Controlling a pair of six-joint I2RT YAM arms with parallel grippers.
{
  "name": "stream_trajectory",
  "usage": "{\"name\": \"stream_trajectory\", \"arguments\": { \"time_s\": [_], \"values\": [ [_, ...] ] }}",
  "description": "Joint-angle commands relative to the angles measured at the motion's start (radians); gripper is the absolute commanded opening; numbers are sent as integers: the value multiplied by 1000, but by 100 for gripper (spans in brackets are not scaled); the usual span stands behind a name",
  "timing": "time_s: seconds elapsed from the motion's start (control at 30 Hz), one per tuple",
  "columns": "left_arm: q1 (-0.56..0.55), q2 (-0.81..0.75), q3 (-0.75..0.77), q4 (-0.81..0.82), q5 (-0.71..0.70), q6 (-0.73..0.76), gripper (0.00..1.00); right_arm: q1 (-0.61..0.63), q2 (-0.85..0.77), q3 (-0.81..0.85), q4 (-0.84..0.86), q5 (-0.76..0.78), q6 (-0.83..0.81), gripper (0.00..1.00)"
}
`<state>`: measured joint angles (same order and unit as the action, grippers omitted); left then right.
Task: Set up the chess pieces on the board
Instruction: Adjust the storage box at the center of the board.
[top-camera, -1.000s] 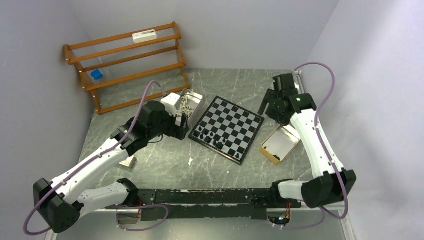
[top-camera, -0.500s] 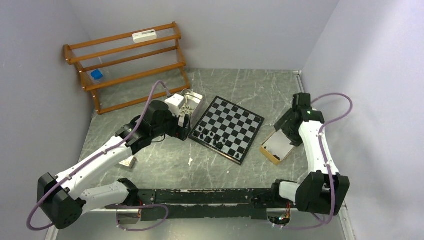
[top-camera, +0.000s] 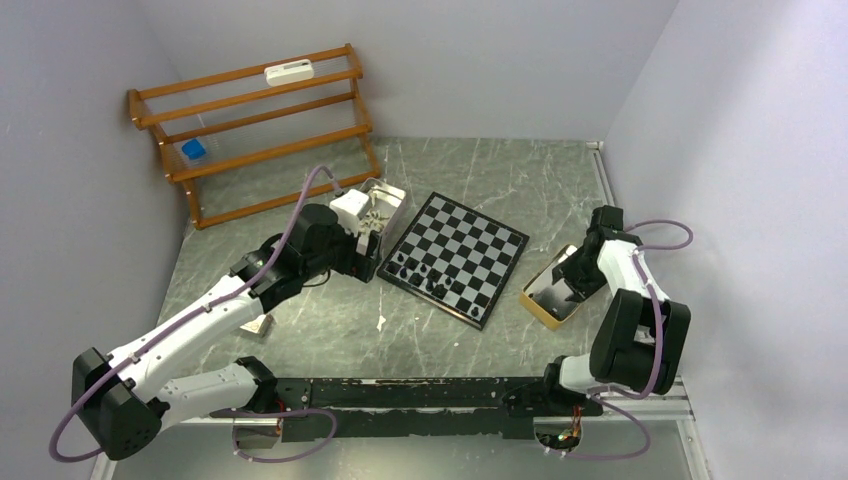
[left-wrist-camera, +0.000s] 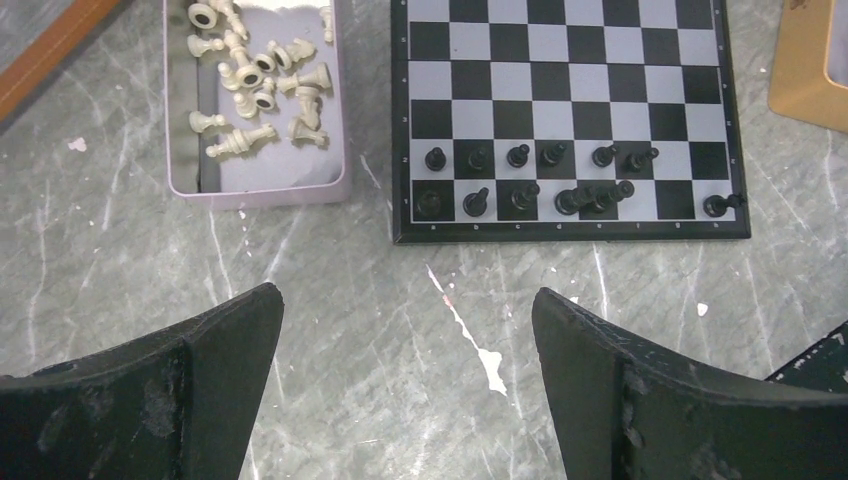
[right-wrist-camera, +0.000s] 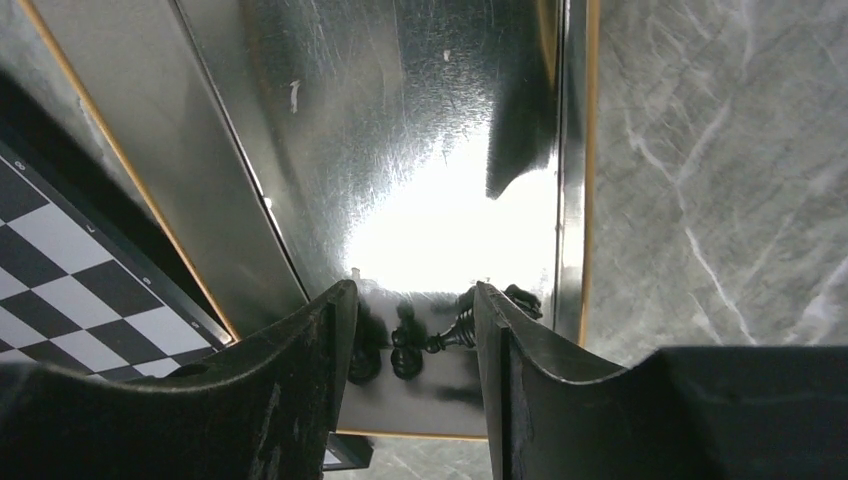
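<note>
At the far left you have a wooden rack (top-camera: 255, 130) against the back wall. Your left gripper (left-wrist-camera: 405, 295) hangs over bare table with its fingers wide apart and nothing between them. Just beyond it lies a shallow tin (left-wrist-camera: 180, 120) holding the cream chess pieces (left-wrist-camera: 250, 75) in a loose heap, most of them on their sides. The board (left-wrist-camera: 570, 60) sits just right of the tin, and black chess pieces (left-wrist-camera: 520, 155) fill part of its two nearest rows – a couple in the front row lean together. Right of the board is a gold-rimmed tray (top-camera: 548, 300). Your right gripper (right-wrist-camera: 412, 300) is down inside it, fingers partly apart around a few loose black pieces (right-wrist-camera: 405, 350) at the tray's near end – you cannot tell whether any is pinched
</note>
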<state>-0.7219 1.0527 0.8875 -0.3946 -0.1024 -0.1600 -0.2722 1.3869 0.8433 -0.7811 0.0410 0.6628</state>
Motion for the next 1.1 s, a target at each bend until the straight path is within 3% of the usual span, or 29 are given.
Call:
{"name": "stream_trajectory", "arguments": {
  "time_s": [0.0, 0.3, 0.43, 0.57, 0.77, 0.83, 0.97, 1.07],
  "values": [
    [-6, -11, 2, -2, -58, 22, 100, -17, 39, -3, 42, -64, -4, 51],
    [-22, 16, 4, -3, -57, 24, 100, -16, 148, 40, 145, -93, -44, 51],
    [-24, 20, 5, -4, -59, 25, 100, -16, 88, 92, 97, 7, -18, 49],
    [-25, 15, 5, -6, -64, 24, 100, -11, 41, 180, 73, 36, -127, 51],
    [-27, -4, 4, -1, -55, 22, 100, 12, -23, 251, 186, -107, -433, 49],
    [-31, -13, 6, -4, -77, 22, 100, 37, -48, 249, 245, -168, -602, 49],
    [-45, -40, 0, -3, -88, 20, 100, 212, -76, 266, 258, -12, -1003, 56],
    [-54, -45, 1, -6, -89, 20, 100, 308, -34, 261, 162, 7, -1319, 60]
  ]
}}
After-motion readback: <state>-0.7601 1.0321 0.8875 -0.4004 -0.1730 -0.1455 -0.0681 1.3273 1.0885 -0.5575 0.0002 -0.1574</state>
